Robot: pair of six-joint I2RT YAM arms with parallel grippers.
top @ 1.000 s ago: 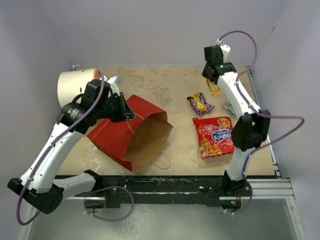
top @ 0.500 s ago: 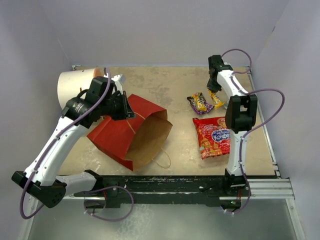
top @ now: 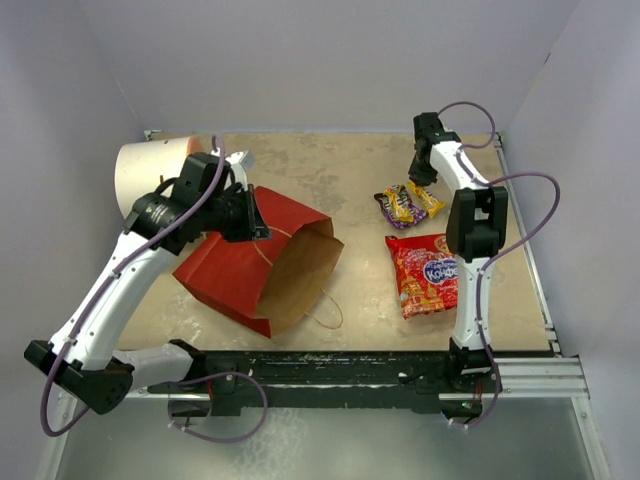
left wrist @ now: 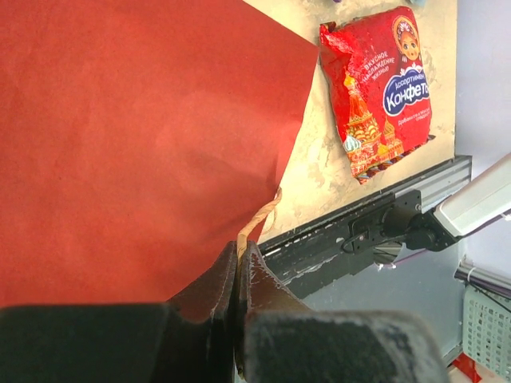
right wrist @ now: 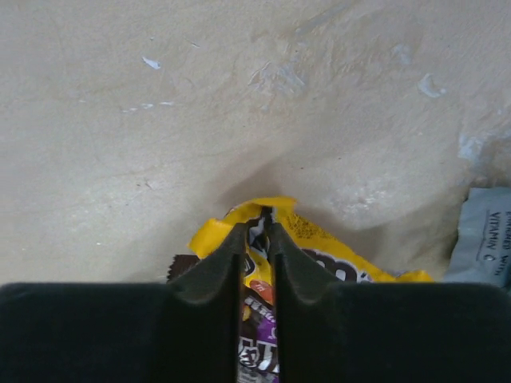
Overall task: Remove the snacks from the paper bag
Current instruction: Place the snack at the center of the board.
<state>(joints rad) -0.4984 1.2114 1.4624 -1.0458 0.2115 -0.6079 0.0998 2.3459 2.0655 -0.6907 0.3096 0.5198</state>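
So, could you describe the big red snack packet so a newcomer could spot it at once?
Find the red paper bag lying on its side on the table; right of its open mouth, the red snack packet lies flat. Unlike the dark candy packet and yellow candy packet beyond it, it is large and bears a blue oval logo.

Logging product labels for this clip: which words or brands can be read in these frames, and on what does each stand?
"Конфеты": white letters in the blue oval on the red packet; the smaller print around it includes "Ассортимент" and "Вкусное наслаждение".
"VITAMIN C": on the grey wrapper.
On the yellow packet the lettering is mostly hidden behind the right gripper; unreadable.
No print shows on the paper bag.
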